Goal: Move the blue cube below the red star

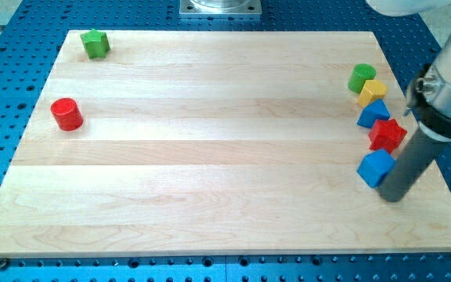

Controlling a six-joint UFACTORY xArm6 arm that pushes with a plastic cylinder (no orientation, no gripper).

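Seven blocks are lying on the wooden table (210, 157), and five of them are crowding its right edge in a ragged column. From the view's top down, that column is running: a green cylinder (361, 77), a yellow block (372, 92) whose shape I cannot make out, a blue triangular block (373, 114), the red star (387, 135) and the blue cube (376, 168). Each seems to be touching or almost touching its neighbour. Well apart, at the view's left, a red cylinder (66, 113) and a green star (95, 44) are sitting alone.

There is no claw on this arm, so nothing is being gripped; the work is being done by the dark rod, and my tip (393, 198) is resting on the table just beside the blue cube, at its lower right as the view shows it, touching it or very nearly so.

The blue cube is already sitting below the red star, slightly toward the view's left of it. I am judging that the task is in its closing step: the cube is being nudged into line under the star.

The next move is calling for very little, at most a short, gentle push toward the view's right. Any shove toward the view's top is risking knocking the star and the blocks stacked beyond it out of place.
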